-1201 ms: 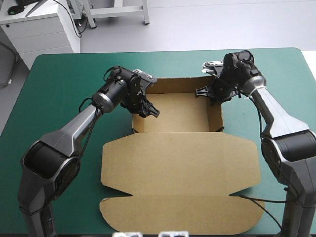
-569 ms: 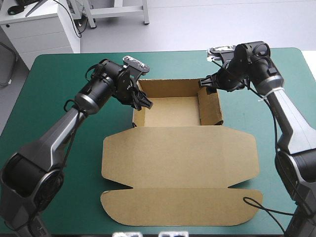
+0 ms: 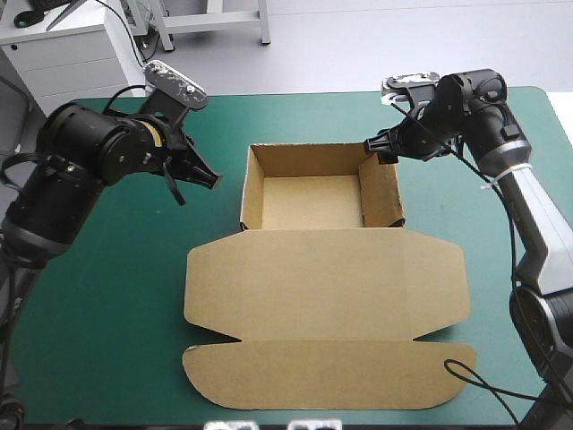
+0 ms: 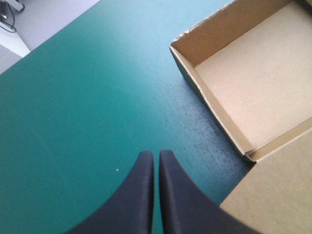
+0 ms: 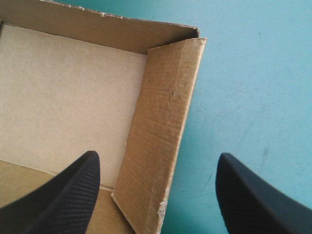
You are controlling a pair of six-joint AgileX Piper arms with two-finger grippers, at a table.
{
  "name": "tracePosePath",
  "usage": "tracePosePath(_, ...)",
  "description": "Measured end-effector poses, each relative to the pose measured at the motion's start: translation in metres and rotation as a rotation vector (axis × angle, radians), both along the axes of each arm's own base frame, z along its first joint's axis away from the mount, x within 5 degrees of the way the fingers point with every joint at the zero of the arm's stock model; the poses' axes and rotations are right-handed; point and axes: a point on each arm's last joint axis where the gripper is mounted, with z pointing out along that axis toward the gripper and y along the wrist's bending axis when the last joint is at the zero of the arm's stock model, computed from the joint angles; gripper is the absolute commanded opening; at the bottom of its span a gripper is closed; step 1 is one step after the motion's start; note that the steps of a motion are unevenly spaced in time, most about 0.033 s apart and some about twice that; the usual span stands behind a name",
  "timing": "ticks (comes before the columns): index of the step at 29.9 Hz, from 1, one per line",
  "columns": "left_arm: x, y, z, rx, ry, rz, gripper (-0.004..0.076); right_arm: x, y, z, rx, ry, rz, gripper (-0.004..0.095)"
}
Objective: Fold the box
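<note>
The brown box (image 3: 313, 202) stands as an open tray at mid-table with its walls raised. Its lid (image 3: 327, 300) lies flat toward the near edge, with a front flap (image 3: 327, 372) beyond it. My left gripper (image 3: 213, 179) hangs shut and empty over the cover, left of the tray's left wall (image 4: 209, 105); its black fingers (image 4: 156, 158) meet in a point. My right gripper (image 3: 380, 152) is open above the far right corner and straddles the right wall (image 5: 163, 136), which leans slightly outward, without touching it.
Teal-green cover (image 3: 107, 269) lies bare to the left of the box, with a narrower strip (image 3: 488, 269) to its right. The table's far edge (image 3: 295, 97) runs just behind the tray. The lid's front flap reaches close to the near edge.
My left gripper has pulled out of the tray to the left, risen and shut. My right gripper opened and drew back from inside the right wall to the far right corner. The side walls now stand.
</note>
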Motion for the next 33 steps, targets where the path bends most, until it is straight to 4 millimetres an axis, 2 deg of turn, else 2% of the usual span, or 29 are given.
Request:
tracePosePath(5,-0.028,0.015,0.014,-0.022,-0.044,-0.019,-0.0008,0.000,0.000,0.000,0.000,0.000,0.001,0.0634)
tracePosePath(9,-0.053,0.028,0.010,-0.037,-0.039,-0.027,-0.0008,0.000,0.000,0.000,0.000,0.000,0.001,0.0634)
tracePosePath(13,-0.076,0.042,-0.013,-0.009,0.011,-0.027,-0.0008,0.000,0.000,0.000,-0.003,-0.001,0.000,0.0634)
tracePosePath(19,-0.109,0.061,-0.067,0.053,0.122,-0.026,-0.0008,0.005,-0.003,-0.006,-0.046,0.001,-0.009,0.0634)
tracePosePath(25,-0.140,0.079,-0.107,0.063,0.181,-0.005,-0.0008,0.025,0.002,-0.040,-0.068,0.086,-0.013,0.0634)
tracePosePath(29,-0.155,0.087,-0.119,0.031,0.169,0.018,-0.0008,0.039,0.007,-0.070,-0.081,0.156,-0.011,0.0624)
tracePosePath(33,-0.165,0.093,-0.122,0.003,0.144,0.027,-0.0008,0.050,0.012,-0.099,-0.073,0.224,-0.013,0.0533)
